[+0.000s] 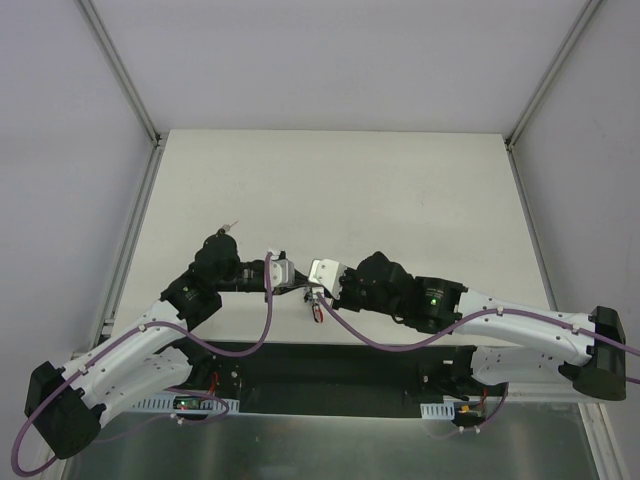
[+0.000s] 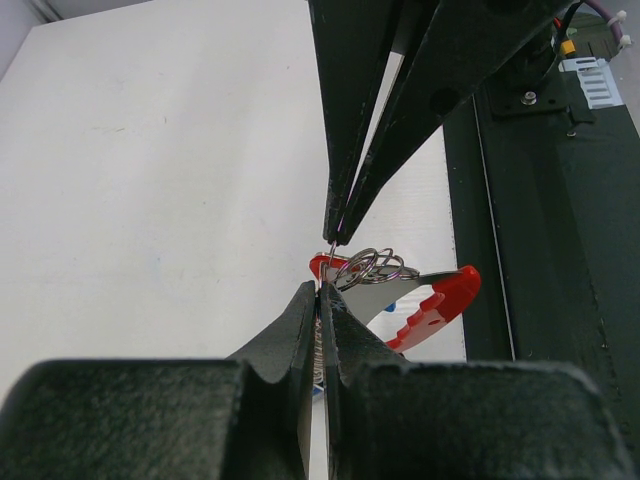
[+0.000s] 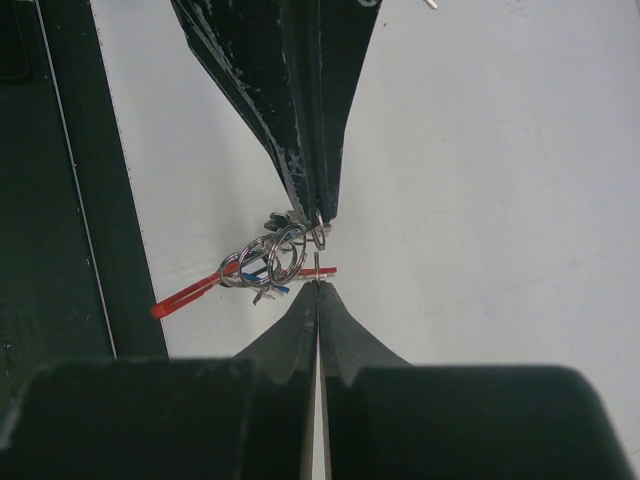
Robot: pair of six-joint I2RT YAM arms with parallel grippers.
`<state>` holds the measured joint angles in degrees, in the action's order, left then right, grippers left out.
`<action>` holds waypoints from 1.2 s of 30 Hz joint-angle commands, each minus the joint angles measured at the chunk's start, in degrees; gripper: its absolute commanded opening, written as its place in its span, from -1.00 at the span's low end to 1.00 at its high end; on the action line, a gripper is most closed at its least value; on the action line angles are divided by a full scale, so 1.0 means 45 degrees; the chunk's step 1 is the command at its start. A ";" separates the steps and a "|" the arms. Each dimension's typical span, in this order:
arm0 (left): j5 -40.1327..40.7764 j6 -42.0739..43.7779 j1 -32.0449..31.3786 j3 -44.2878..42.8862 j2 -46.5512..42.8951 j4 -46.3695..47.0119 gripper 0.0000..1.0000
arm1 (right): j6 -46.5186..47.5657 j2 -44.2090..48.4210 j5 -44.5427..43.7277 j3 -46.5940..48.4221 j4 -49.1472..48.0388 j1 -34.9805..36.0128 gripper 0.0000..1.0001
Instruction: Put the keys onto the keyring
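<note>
Both grippers meet tip to tip just above the table's near edge. The keyring (image 2: 372,266) is a cluster of silver rings with a red curved clip (image 2: 440,302). It hangs between the grippers, and also shows in the right wrist view (image 3: 265,257) and as a red speck in the top view (image 1: 317,311). My left gripper (image 2: 322,292) is shut on a short silver chain of the keyring. My right gripper (image 3: 317,284) is shut on a thin silver ring at the clip's end. A blue key head (image 3: 262,279) peeks among the rings. The other keys are hard to tell apart.
The white table (image 1: 330,190) stretches away behind the grippers. The black base strip (image 2: 540,260) along its near edge lies right beside the hanging keyring. Grey walls stand on both sides.
</note>
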<state>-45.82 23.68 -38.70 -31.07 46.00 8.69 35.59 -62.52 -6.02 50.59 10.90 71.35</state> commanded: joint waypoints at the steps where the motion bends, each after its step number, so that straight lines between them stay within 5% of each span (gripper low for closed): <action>1: -0.0071 0.0323 -0.0151 -0.0010 -0.0339 0.0589 -1.00 | -0.0234 0.0046 0.0010 0.0692 -0.0097 0.0062 -0.97; 36: -0.0911 0.0499 -0.0150 -0.0010 -0.0163 0.0589 -1.00 | -0.0429 0.0163 0.0069 0.0750 -0.0253 0.0023 -0.98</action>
<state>-46.59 24.86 -38.70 -30.98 45.50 8.69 34.70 -62.52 -5.74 50.59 10.92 71.35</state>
